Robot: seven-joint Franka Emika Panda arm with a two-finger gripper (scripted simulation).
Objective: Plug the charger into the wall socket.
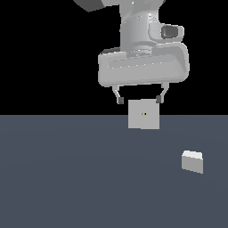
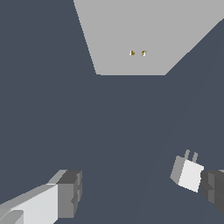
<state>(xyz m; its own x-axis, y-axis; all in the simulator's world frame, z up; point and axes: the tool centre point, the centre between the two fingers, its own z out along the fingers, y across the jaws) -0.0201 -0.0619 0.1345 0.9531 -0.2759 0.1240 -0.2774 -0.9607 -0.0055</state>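
The charger (image 1: 192,162) is a small light-grey block with a whiter top, lying on the dark floor at the exterior view's right. In the wrist view the charger (image 2: 187,173) shows two short prongs and lies close to one fingertip (image 2: 213,189). The wall socket (image 1: 144,114) is an upright light-grey square plate with two tiny yellowish dots at its centre; it also shows in the wrist view (image 2: 140,39). My gripper (image 1: 139,99) hangs open and empty above the floor, in front of the socket's top edge. The other fingertip (image 2: 69,192) is far from the charger.
A flat dark grey-blue floor (image 1: 67,178) fills the lower half of the exterior view, with a black background above it. Nothing else stands on the floor.
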